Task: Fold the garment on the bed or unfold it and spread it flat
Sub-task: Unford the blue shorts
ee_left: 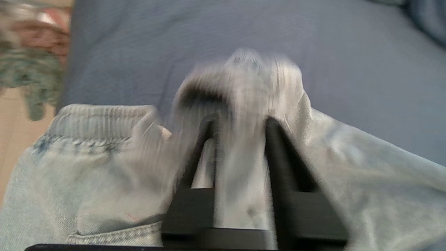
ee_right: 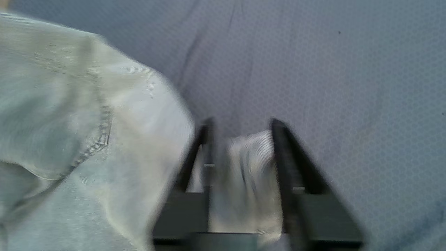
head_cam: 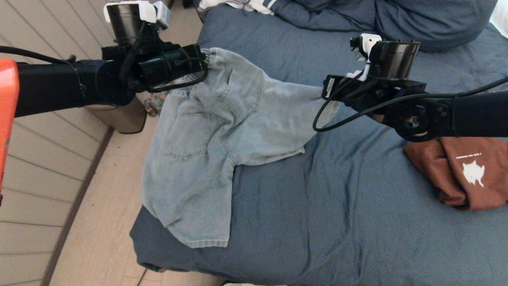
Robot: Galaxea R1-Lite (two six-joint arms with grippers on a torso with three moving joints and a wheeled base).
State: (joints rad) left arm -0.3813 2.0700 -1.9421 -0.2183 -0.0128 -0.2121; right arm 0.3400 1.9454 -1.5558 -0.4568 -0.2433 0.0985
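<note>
The garment, pale blue denim shorts [head_cam: 206,131], stretches between my two grippers above the bed [head_cam: 317,206]. One leg drapes down over the bed's left edge. My left gripper [head_cam: 203,59] is at the waistband. In the left wrist view its fingers [ee_left: 209,139] stand apart, with the ribbed waistband [ee_left: 240,167] between them and smeared by motion. My right gripper [head_cam: 327,90] is at the other leg's hem. Its fingers [ee_right: 278,146] are also apart, and a strip of cloth [ee_right: 251,181] lies loose between them.
A folded rust-brown shirt [head_cam: 464,171] with a white print lies at the bed's right. Blue pillows [head_cam: 397,20] and a white striped garment [head_cam: 238,6] are at the head end. Wooden floor and a beige bin [head_cam: 119,115] lie left of the bed.
</note>
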